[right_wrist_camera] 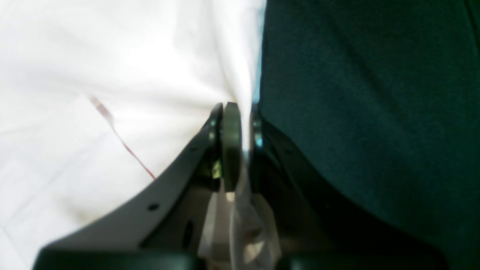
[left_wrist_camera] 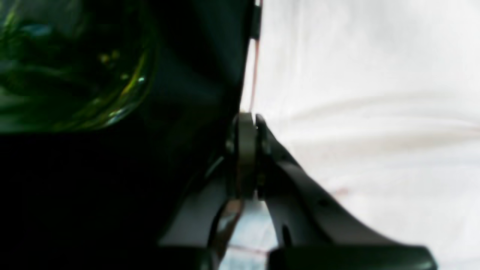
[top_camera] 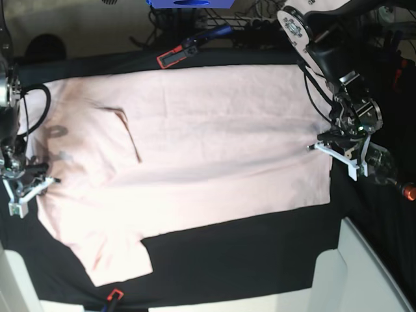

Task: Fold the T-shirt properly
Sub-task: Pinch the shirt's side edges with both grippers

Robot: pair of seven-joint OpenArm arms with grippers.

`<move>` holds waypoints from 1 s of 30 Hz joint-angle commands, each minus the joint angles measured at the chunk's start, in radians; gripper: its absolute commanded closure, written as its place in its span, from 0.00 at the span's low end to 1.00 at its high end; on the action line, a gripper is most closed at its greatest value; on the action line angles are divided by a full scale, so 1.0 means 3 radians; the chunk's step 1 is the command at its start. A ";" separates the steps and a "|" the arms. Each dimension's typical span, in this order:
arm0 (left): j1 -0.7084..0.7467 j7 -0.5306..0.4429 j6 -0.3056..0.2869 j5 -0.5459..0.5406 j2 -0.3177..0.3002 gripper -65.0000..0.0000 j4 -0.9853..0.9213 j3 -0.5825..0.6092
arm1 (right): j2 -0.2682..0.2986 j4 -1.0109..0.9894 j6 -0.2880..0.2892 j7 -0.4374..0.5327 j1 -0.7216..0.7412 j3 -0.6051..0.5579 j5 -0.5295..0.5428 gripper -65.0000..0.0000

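I find the worktop [top_camera: 247, 260] draped in black cloth, and the T-shirt [top_camera: 195, 162] spread flat over most of it, plain side up, its long axis running across the base view from one arm to the other. A sleeve [top_camera: 120, 257] trails toward the near edge.

The left end effector [top_camera: 318, 145] sits at the shirt's side edge on the base view's right; its wrist camera shows the jaws clenched, with the fabric edge running into them. The right end effector [top_camera: 47, 181] is at the opposite edge, clenched on a pinch of cloth that bunches between its jaws.

I judge each arm equally placed: the garment lies wholly between them, inboard of both. Any fold turns on carrying both held edges the same way across the shirt's width.
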 commanded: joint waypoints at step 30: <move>0.0299 -0.0074 -0.0089 -0.0019 0.0071 1.00 0.0945 0.0133 | 0.0071 0.1311 0.0371 -0.0346 -0.0704 0.0836 0.0028 1.00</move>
